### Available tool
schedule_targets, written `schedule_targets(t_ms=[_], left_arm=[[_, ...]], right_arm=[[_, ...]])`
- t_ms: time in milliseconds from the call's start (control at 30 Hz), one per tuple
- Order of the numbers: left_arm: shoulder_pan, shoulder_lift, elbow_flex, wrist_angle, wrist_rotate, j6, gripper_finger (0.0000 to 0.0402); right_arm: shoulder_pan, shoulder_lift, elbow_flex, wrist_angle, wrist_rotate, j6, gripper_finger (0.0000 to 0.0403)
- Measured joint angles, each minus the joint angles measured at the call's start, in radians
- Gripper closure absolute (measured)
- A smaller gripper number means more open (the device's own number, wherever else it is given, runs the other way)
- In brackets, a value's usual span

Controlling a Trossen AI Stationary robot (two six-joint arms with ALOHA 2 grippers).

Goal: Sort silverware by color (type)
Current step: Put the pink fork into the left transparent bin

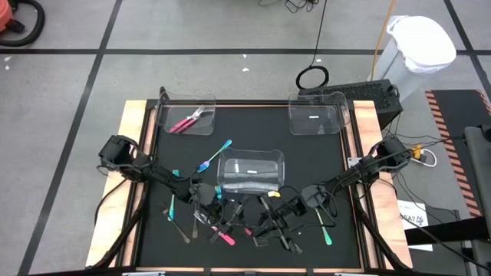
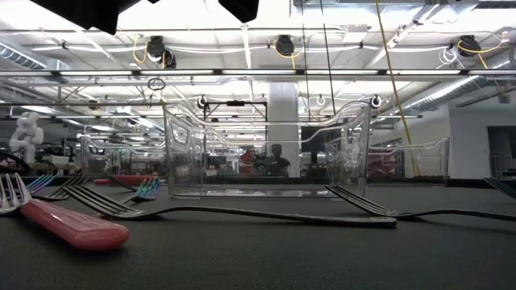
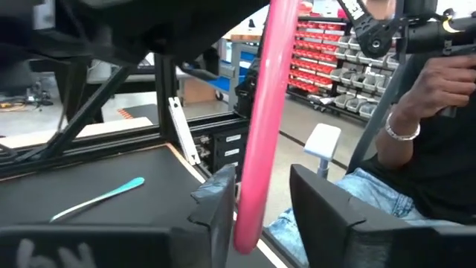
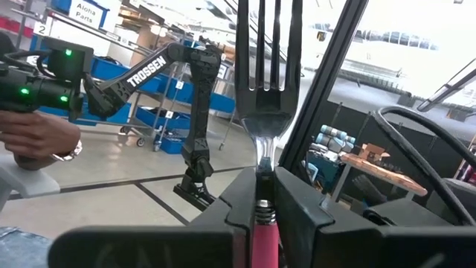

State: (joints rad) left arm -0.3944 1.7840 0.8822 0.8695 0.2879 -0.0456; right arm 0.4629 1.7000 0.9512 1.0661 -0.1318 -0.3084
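Left pincer (image 3: 256, 216) open around a pink handle (image 3: 262, 119). Right pincer (image 4: 264, 197) clamped on a pink-handled fork (image 4: 268, 82), tines up. Both well above the surface (image 1: 322, 153).

Pink-handled fork (image 4: 268, 112) (tine tips, handle end) runs off-frame.

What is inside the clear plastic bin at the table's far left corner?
The clear plastic bin at the far left holds pink-handled silverware, at least one a fork. The high view shows nothing else in it, though glare on the walls may hide small detail.
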Motion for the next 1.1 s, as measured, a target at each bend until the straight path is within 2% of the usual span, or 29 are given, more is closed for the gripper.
schedule_targets(t_ms=[333, 600, 733, 867, 1033, 1100], left_arm=[[0.013, 0.017, 0.010, -0.020, 0.058, 0.002, 0.0370], [0.019, 0.017, 0.010, -0.033, 0.077, 0.000, 0.0374], [0.026, 0.014, 0.010, -0.067, 0.013, -0.002, 0.0374], [0.036, 0.000, 0.010, -0.106, -0.077, -0.004, 0.0374], [0.035, -0.047, 0.010, -0.252, -0.243, 0.003, 0.0375], [0.025, -0.070, 0.010, -0.309, -0.309, 0.004, 0.0375]], right_arm=[[0.001, 0.000, 0.000, -0.009, -0.001, 0.009, 0.0370], [0.001, 0.000, 0.000, -0.026, 0.008, 0.070, 0.0353], [0.009, 0.000, 0.000, -0.048, 0.073, 0.087, 0.0327], [0.018, 0.000, 0.000, -0.086, 0.203, 0.107, 0.0296], [0.045, 0.000, 0.000, -0.155, 0.519, 0.132, 0.0264], [0.058, 0.000, 0.000, -0.185, 0.614, 0.119, 0.0257]])
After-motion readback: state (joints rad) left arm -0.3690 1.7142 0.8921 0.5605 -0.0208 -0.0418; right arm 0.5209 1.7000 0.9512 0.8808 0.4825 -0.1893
